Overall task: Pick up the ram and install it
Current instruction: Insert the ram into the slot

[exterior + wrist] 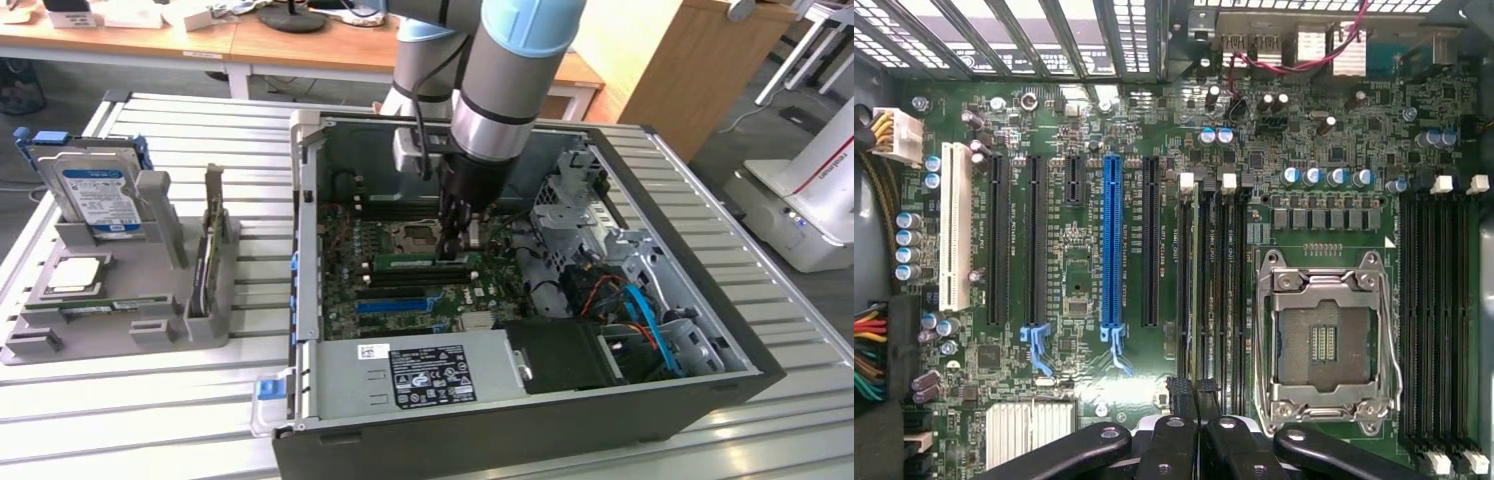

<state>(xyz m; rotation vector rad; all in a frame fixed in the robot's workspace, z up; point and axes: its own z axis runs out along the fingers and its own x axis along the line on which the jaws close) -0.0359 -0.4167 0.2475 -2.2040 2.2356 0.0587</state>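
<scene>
The gripper, closed narrow, apparently pinches the ram standing in the motherboard slot.

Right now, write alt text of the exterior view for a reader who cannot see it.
A robot arm reaches into an open computer case, its gripper shut on the green ram, held on edge at the memory slots beside the empty processor socket. At the exterior view's left, a grey tray holds a hard drive and a processor chip.

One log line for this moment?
claw: shut | position: over memory slots beside empty CPU socket | ram: green stick along slots at claw tips, grip unconfirmed
</scene>
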